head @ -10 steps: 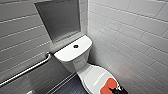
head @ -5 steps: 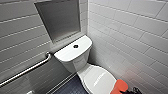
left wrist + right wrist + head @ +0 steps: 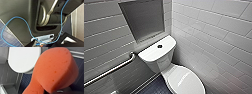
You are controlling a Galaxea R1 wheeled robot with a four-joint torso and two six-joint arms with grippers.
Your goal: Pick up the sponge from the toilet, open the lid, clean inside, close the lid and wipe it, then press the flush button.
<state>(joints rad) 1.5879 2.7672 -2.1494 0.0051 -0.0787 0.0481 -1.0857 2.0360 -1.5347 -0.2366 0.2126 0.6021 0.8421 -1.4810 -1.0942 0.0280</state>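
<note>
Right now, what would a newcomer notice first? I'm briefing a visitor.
The orange sponge looms large in the right wrist view, with the closed white lid beyond it. In the head view the white toilet sits in a tiled corner, a dark button on its tank, a metal grab bar on the wall left of it.

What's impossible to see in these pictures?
Bowl's inside: head view, the shut lid covers it.
Front of the toilet: head view, cut off by the bottom edge.
Any flush button markings: head view, too small, blurred.
Much of the floor: right wrist view, the sponge blocks it.
Most of the room: left wrist view, robot's body blocks it.
</note>
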